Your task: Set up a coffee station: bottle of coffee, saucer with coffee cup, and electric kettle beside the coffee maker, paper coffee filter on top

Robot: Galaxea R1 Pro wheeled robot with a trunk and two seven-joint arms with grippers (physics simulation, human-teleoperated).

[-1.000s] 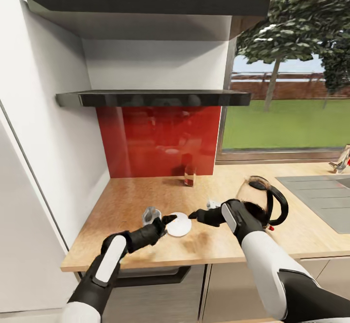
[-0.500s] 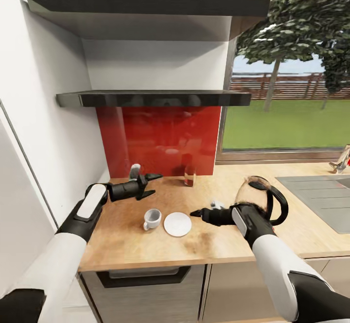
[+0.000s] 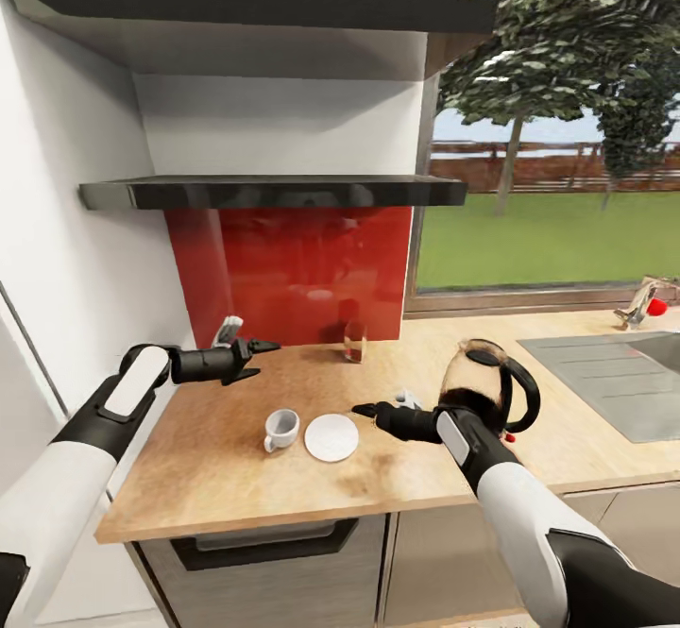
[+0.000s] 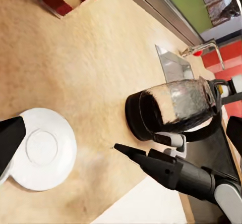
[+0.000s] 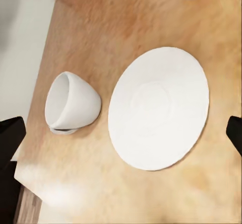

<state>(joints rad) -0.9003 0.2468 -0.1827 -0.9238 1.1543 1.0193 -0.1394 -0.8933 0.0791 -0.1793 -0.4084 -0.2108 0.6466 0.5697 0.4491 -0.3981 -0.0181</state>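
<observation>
A white coffee cup (image 3: 280, 428) stands upright on the wooden counter, just left of the white saucer (image 3: 331, 437) and apart from it. The right wrist view looks down on the cup (image 5: 70, 103) and saucer (image 5: 159, 113) between widely spread black fingers (image 5: 10, 138). My right gripper (image 3: 364, 410) is open, low over the counter just right of the saucer. My left gripper (image 3: 264, 360) is open and empty, raised near the red backsplash, behind and left of the cup. A glass jug (image 3: 482, 387) with dark contents and a black handle stands behind my right forearm. A small brown bottle (image 3: 354, 340) stands by the backsplash.
Two dark shelves (image 3: 274, 192) hang above the counter's back, and a white wall closes the left side. A sink (image 3: 604, 382) and faucet (image 3: 642, 299) lie to the right. In the left wrist view the saucer (image 4: 43, 148) and jug (image 4: 171, 108) appear with my right arm (image 4: 171, 171) in front.
My left gripper let go of the cup beside the saucer and swung up and back-left toward the backsplash. The right gripper stayed by the saucer. The camera turned slightly.
</observation>
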